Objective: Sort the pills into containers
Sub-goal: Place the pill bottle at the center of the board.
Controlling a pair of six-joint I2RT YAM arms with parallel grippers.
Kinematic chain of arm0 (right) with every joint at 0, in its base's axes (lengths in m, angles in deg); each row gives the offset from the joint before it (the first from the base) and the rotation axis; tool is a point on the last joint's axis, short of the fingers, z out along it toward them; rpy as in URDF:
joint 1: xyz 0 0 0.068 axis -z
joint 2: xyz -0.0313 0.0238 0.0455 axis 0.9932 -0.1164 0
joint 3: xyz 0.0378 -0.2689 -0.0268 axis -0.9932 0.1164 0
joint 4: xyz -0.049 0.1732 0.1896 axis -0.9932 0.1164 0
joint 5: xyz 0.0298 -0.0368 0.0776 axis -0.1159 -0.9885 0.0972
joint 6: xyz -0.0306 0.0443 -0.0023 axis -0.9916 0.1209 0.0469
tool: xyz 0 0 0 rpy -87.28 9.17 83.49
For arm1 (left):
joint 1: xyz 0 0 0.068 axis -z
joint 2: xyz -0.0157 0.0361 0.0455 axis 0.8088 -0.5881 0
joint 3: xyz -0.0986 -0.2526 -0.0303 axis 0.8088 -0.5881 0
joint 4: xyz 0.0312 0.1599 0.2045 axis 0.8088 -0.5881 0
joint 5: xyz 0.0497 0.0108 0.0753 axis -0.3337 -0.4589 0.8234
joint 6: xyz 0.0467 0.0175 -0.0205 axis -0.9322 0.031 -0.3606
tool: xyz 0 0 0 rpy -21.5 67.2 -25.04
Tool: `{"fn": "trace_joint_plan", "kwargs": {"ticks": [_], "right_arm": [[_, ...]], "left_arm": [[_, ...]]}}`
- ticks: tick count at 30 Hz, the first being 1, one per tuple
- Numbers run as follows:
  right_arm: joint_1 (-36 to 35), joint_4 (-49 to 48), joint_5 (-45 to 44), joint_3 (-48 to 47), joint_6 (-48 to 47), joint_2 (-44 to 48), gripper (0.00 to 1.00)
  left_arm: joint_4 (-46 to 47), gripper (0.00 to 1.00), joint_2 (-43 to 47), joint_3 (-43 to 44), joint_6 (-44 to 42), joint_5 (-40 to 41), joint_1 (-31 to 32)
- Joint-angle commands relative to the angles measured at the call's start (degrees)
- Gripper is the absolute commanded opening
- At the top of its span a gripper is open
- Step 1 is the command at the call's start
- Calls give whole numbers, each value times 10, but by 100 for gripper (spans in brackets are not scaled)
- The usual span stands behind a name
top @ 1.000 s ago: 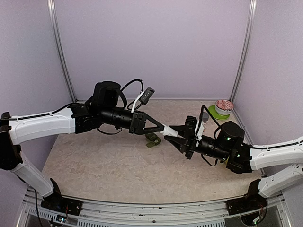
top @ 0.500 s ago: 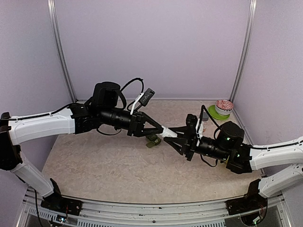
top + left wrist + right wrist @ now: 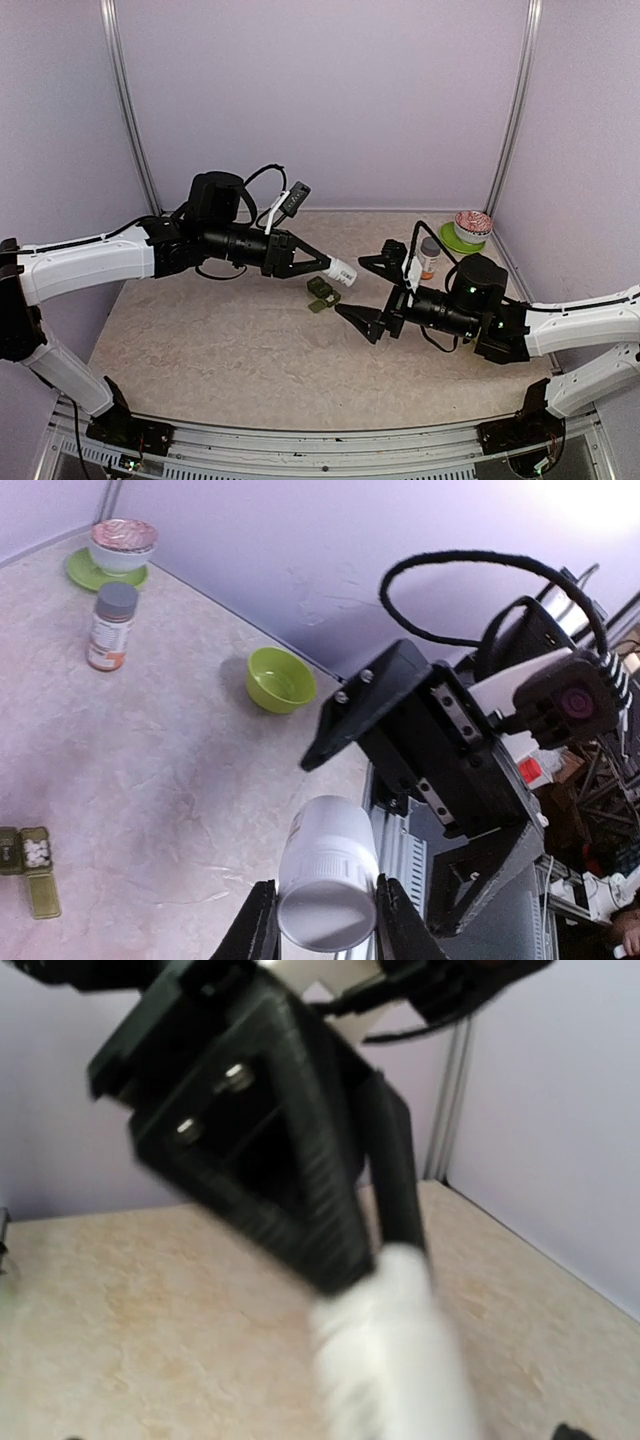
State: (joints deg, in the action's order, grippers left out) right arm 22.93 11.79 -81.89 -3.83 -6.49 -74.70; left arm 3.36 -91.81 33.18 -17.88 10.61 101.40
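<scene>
In the right wrist view the white bottle (image 3: 395, 1360) is blurred (bottom cropped).

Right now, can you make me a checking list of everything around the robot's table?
Surface: beige speckled tabletop, no spills seen.
Job's things: white pill bottle held in the air; green pill box with white pills showing; grey-capped bottle upright; lime bowl; patterned bowl on a green saucer.
Clutter: assorted things beyond the table's front edge.
Grippers: left gripper shut on the white pill bottle; right gripper open, empty.
Cables: black cable looping above the left arm.
Surroundings: lilac walls, metal posts.
</scene>
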Motion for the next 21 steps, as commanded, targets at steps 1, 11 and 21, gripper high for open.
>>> {"fn": "trace_joint_plan", "kwargs": {"ticks": [1,11,21], "right_arm": [[-1,47,-43,-22,-6,11,100],[6,131,-165,-34,26,41,100],[8,159,-213,-21,41,76,100]], "left_arm": [[-49,10,17,7,-18,57,-31],[-162,10,-51,78,-76,204,-107],[-219,10,-170,164,-101,265,-179]]}}
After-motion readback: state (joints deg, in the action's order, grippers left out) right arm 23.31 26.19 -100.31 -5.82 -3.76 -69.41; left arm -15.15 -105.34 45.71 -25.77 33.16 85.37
